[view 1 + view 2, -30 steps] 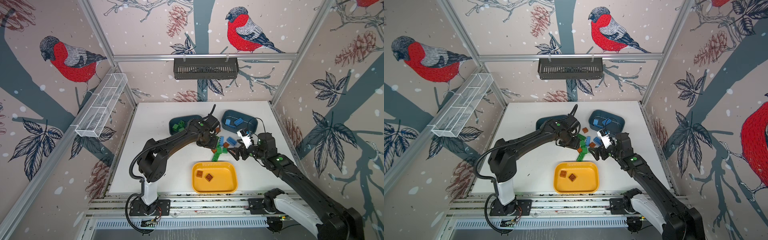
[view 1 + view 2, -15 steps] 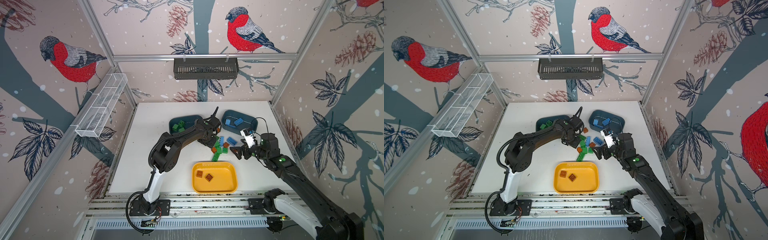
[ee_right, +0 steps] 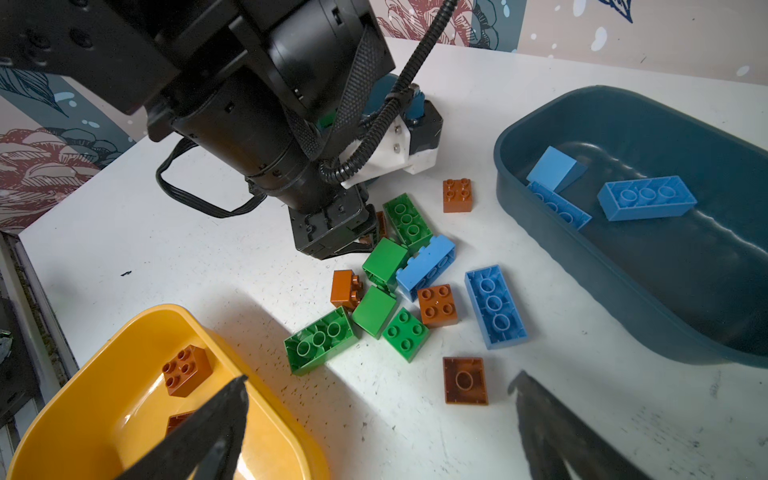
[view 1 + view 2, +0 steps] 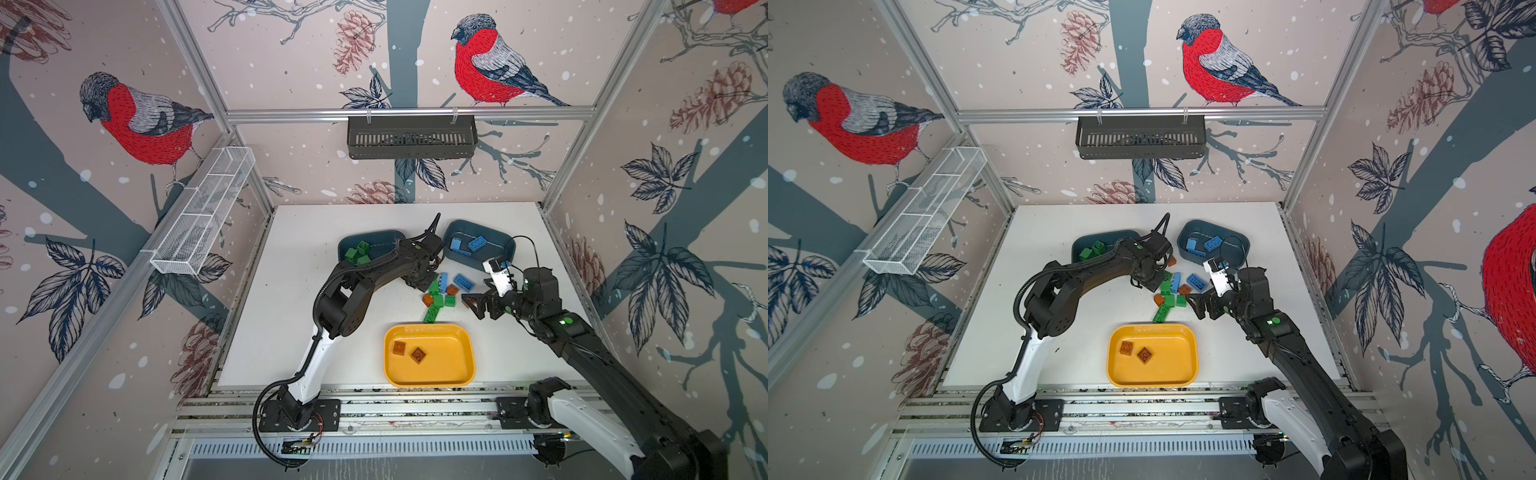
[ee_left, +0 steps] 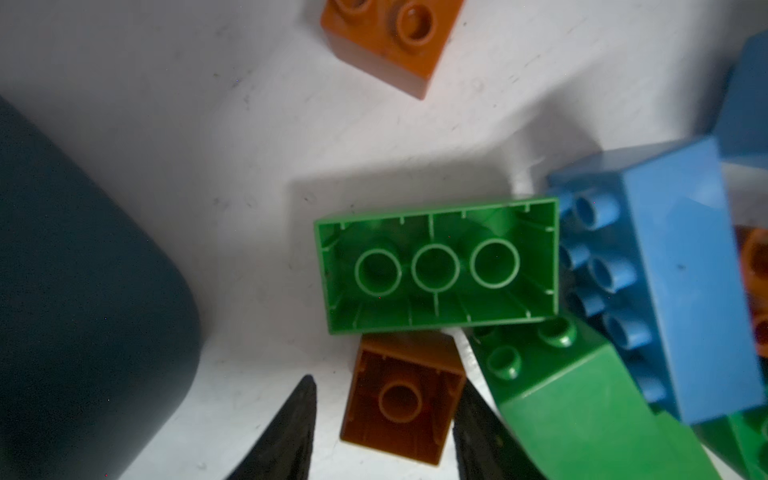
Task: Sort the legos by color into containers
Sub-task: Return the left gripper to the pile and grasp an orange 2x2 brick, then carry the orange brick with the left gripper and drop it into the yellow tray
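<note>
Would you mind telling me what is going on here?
Bricks are being sorted by colour. The left gripper straddles an upside-down brown brick in the loose pile, jaws not yet shut. The right gripper hangs open nearby. The yellow tray holds two brown bricks; one teal tub holds greens, the other blues.

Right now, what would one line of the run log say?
left gripper: open, straddling upturned brown brick | right gripper: open, empty | yellow tray: two brown bricks

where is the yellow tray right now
In both top views the shallow yellow plastic tray sits at the white table's front edge, near the middle, just in front of the loose brick pile.
</note>
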Available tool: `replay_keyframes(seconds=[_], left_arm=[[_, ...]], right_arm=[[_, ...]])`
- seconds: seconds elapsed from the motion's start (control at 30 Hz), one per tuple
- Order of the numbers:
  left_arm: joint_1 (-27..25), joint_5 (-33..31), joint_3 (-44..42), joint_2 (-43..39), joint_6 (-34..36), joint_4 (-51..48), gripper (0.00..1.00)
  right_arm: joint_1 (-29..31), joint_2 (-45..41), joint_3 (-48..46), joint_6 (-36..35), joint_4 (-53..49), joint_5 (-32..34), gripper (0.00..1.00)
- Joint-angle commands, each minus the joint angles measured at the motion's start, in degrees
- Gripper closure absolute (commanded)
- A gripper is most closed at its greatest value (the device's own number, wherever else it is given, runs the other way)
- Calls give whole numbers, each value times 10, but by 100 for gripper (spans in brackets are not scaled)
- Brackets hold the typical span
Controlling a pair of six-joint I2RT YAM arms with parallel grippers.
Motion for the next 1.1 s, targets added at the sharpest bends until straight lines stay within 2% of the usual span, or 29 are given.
replay_keyframes(seconds=[0.0, 0.1, 0.23, 0.3, 0.5, 0.7, 1.07], left_arm=[[2, 0, 5, 6, 17, 14, 51], [4, 4, 9, 11, 18, 17, 57], [4, 11, 10, 12, 19, 18, 69], [5, 15, 10, 7, 19, 16, 71], [4, 27, 6, -25, 10, -24, 72], [4, 71, -46, -112, -26, -82, 72], [-51, 182, -226, -293, -120, -148, 72]], right_arm=[[0, -1, -1, 2, -1, -1, 1], [0, -1, -1, 2, 0, -2, 1], [0, 1, -1, 2, 1, -3, 1], [0, 1, -1, 2, 1, -3, 1], [0, 3, -1, 4, 5, -7, 1], [0, 7, 3, 0, 5, -19, 0], [4, 37, 6, -15, 19, -55, 1]])
